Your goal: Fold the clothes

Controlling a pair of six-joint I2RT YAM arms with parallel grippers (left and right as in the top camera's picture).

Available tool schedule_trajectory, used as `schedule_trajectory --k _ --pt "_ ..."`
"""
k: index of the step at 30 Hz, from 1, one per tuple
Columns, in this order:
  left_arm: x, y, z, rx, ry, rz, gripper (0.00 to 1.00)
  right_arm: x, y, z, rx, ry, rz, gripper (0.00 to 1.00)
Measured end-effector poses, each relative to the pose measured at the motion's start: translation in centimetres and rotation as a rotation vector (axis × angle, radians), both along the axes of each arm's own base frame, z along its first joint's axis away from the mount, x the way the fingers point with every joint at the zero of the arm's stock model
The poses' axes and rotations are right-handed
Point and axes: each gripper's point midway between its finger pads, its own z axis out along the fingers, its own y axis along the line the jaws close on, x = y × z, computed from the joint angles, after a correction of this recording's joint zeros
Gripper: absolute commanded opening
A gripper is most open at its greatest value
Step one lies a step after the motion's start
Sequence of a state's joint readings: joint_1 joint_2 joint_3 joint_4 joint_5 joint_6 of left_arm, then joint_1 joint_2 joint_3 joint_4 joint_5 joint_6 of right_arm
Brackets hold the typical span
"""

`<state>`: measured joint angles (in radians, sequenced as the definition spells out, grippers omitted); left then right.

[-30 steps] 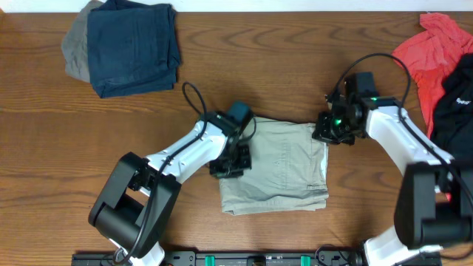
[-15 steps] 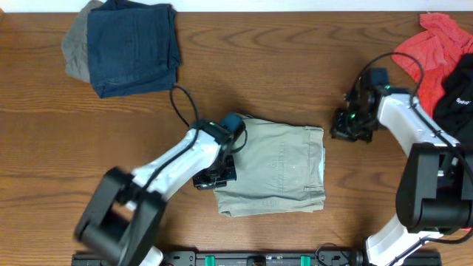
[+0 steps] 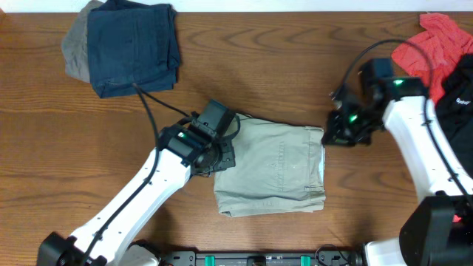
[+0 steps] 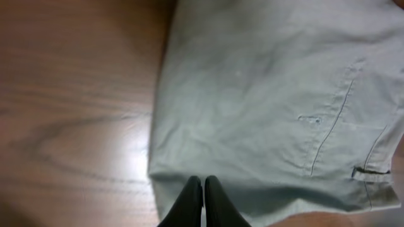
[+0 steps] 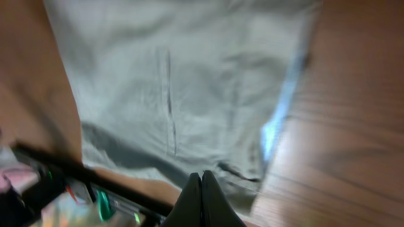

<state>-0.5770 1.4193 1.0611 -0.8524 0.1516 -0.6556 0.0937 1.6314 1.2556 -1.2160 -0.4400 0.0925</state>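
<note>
Currently, the shorts lie folded, centred on the counter. The left end effector and right end effector are closed, empty, at opposite edges. Recommended: retract upward without snagging cloth.

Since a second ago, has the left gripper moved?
Yes. The left gripper slid off the shorts to their left edge in the overhead view.

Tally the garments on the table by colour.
pale khaki-grey folded cotton shorts: 1
dark navy folded garment: 1
grey garment partly under the navy one: 1
red crumpled shirt: 1
black garment at the right edge: 1
Total: 5
</note>
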Motion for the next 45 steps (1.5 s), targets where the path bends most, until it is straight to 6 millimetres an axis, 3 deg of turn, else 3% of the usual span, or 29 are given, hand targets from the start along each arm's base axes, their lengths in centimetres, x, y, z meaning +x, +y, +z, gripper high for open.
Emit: schedule_trajectory --k 5,8,13,17,21,25,28,30,32,33,34,35,36,38,42,44,45 --pt "2.2 -3.0 -2.3 -0.068 -0.013 -0.092 0.06 -4.7 2.8 -4.6 0.063 0.108 0.086 0.01" --pt "3.3 -4.2 -4.2 -0.084 -0.011 -0.13 0.06 -7.4 2.8 -7.1 0.074 0.18 0.078 0.01" --pt "5.8 -5.2 -7.7 -0.099 -0.024 -0.152 0.06 -10.4 2.3 -9.6 0.066 0.257 0.046 0.01" --pt "8.2 -3.9 -9.8 -0.106 -0.036 -0.104 0.06 -11.8 1.7 -10.4 0.039 0.308 0.013 0.01" --pt "9.9 -0.9 -10.3 -0.105 -0.027 -0.016 0.06 -11.7 1.3 -10.5 0.019 0.316 -0.017 0.01" --pt "9.5 2.7 -10.3 -0.073 0.04 0.069 0.06 -11.7 1.0 -10.6 0.003 0.319 -0.03 0.01" --pt "9.1 4.7 -8.8 -0.064 0.047 0.111 0.06 -11.6 0.5 -10.6 -0.017 0.315 -0.046 0.01" --pt "9.2 5.5 -6.1 -0.079 0.0 0.126 0.07 -11.2 -0.2 -10.1 -0.038 0.293 -0.067 0.02" --pt "8.9 5.8 -3.4 -0.093 -0.051 0.128 0.11 -10.3 -0.9 -9.3 -0.059 0.249 -0.089 0.14" --pt "8.7 5.9 -1.9 -0.101 -0.08 0.125 0.13 -9.7 -1.3 -8.7 -0.066 0.223 -0.111 0.33" --pt "8.4 6.0 -0.4 -0.107 -0.105 0.119 0.27 -8.9 -1.7 -8.1 -0.077 0.185 -0.123 0.63" --pt "7.9 6.0 0.8 -0.112 -0.123 0.11 0.38 -8.1 -2.1 -7.4 -0.083 0.147 -0.134 0.84" --pt "7.4 6.0 1.6 -0.116 -0.126 0.105 0.5 -7.2 -2.5 -6.7 -0.091 0.106 -0.147 0.95" --pt "6.0 6.0 2.3 -0.117 -0.102 0.094 0.7 -5.2 -3.4 -5.1 -0.106 0.021 -0.177 0.99" --pt "3.3 5.3 1.0 -0.115 0.012 0.062 0.92 -1.2 -5.8 -2.2 -0.136 -0.128 -0.258 0.99" --pt "2.0 4.8 -0.3 -0.114 0.064 0.033 1.0 0.8 -7.3 -0.9 -0.15 -0.2 -0.309 0.99" --pt "1.4 4.6 -1.0 -0.11 0.086 0.021 0.99 1.5 -7.9 -0.5 -0.153 -0.224 -0.328 0.99"
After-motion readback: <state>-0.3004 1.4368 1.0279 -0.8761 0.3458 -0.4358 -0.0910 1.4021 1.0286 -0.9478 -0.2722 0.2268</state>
